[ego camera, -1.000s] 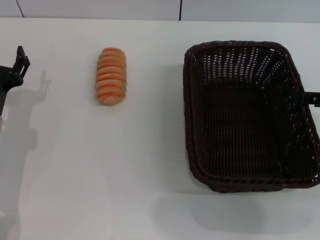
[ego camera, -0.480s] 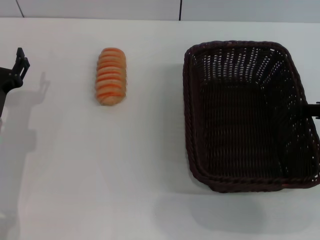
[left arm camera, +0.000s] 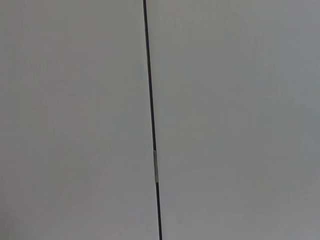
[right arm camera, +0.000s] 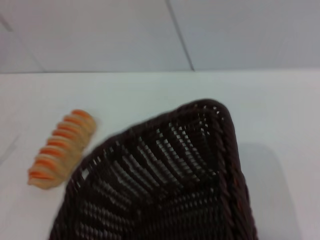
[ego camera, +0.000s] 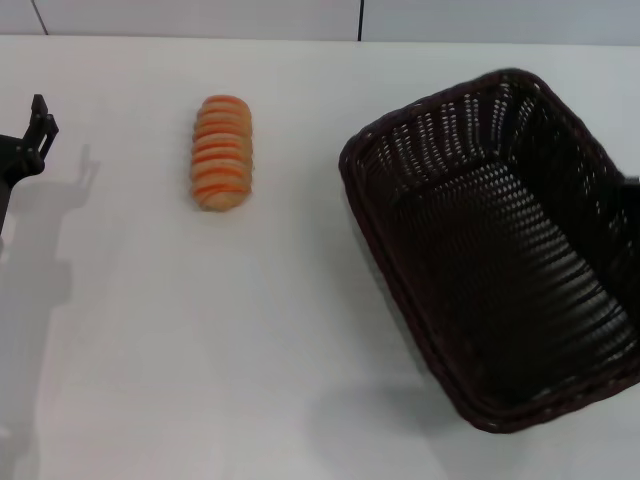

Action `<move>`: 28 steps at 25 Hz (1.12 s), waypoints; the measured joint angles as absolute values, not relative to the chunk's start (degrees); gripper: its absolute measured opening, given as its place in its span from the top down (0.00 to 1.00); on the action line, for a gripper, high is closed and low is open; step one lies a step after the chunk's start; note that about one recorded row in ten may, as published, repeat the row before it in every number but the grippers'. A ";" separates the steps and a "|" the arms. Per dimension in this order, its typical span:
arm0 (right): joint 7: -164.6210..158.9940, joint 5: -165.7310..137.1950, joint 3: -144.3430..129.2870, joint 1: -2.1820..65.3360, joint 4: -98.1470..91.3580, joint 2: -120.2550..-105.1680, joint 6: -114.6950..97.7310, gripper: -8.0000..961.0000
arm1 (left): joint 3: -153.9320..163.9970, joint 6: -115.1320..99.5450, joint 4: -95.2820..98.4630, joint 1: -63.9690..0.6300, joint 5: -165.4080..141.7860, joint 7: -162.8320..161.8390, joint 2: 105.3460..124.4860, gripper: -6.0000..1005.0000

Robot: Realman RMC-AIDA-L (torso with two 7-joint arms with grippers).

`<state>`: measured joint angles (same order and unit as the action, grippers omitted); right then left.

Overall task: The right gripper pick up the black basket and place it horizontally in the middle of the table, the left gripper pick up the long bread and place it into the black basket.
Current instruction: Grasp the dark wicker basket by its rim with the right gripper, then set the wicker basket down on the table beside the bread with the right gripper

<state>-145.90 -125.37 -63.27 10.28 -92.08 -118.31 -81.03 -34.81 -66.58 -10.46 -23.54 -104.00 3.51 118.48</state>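
The black basket (ego camera: 398,288) hangs tilted and turned at an angle above the right side of the white table (ego camera: 200,330), with its shadow below it. My right gripper (ego camera: 632,192) shows only as a small black tip at the basket's right rim and holds it there. The right wrist view looks into the basket (right arm camera: 227,150). The long bread (ego camera: 222,152) lies on the table at the back left, lengthwise away from me, and also shows in the right wrist view (right arm camera: 61,149). My left gripper (ego camera: 40,122) is parked at the far left edge, well apart from the bread.
A grey wall with a dark vertical seam (left arm camera: 152,125) fills the left wrist view. The table's far edge (ego camera: 300,38) meets that wall at the back. Bare tabletop lies between the bread and the basket.
The basket has lifted off the table, turned at an angle and tipped, and its left corner has swung toward the middle. The bread and the left arm have not moved.
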 joint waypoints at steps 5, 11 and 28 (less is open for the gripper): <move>-143.74 -125.68 -61.80 15.63 -94.22 -115.17 -88.03 0.77 | -34.81 -66.56 -10.72 -23.75 -104.00 3.51 118.48 0.14; -139.38 -127.05 -61.87 22.49 -90.88 -112.47 -94.82 0.78 | -34.81 -66.53 -10.77 -23.98 -103.95 3.51 118.49 0.14; -105.56 -143.52 -64.56 33.16 -85.23 -114.48 -99.67 0.79 | -34.90 -65.37 -11.79 -23.83 -103.70 3.18 118.74 0.14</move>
